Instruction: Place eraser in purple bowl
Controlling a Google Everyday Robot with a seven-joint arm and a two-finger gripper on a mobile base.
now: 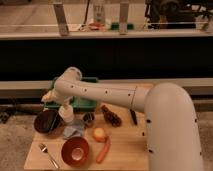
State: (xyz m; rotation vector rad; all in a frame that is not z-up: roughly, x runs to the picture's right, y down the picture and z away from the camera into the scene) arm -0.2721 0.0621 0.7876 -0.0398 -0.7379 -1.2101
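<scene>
The purple bowl sits at the left edge of the wooden table, dark and glossy inside. My white arm reaches in from the right, bends near the green tray and points down. My gripper hangs just right of the purple bowl's rim, close above the table. The eraser does not show as a separate block; it is hidden or out of view.
An orange-red bowl stands at the front. Around it are a fork, a grey-blue cloth, a small dark cup, a yellow-orange ball, an orange stick-shaped item, a pine cone, a slim black tool and a green tray.
</scene>
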